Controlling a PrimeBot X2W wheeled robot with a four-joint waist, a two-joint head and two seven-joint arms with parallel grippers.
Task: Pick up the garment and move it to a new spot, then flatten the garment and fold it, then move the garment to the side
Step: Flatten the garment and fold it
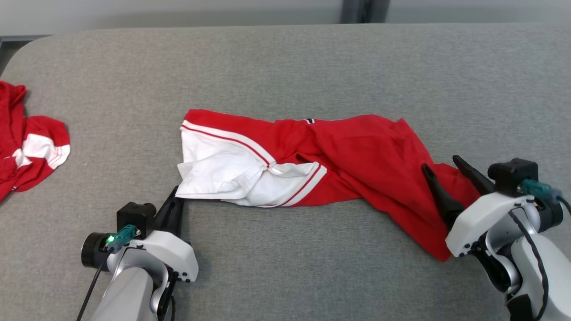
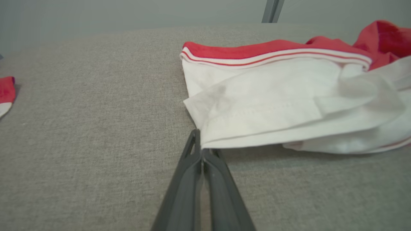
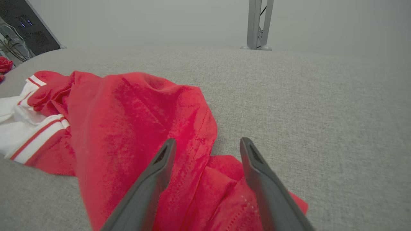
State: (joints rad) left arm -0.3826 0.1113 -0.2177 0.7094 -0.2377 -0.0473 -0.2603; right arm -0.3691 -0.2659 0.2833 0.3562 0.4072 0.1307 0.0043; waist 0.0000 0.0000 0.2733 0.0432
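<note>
- My left tool (image 2: 199, 142) is clenched, fingers pressed together, tips nipping the near white corner of the garment (image 1: 357, 147). That corner is drawn out to a point towards the tool.
- My right tool (image 1: 439, 161) is released, fingers spread wide. It hovers above the red end of the garment; I can't tell whether the tips touch the cloth, and nothing sits between them.
- The garment lies mid-surface (image 1: 285, 62), stretched sideways between the two tools.
- Its long axis runs left to right in the head view. The white striped end points to my left, and the red end points right, slanting nearer to me.
- It is twisted and bunched around the middle, not flat.
- A second red-and-white garment (image 1: 31, 147) lies crumpled at the surface's far left edge, well apart.
</note>
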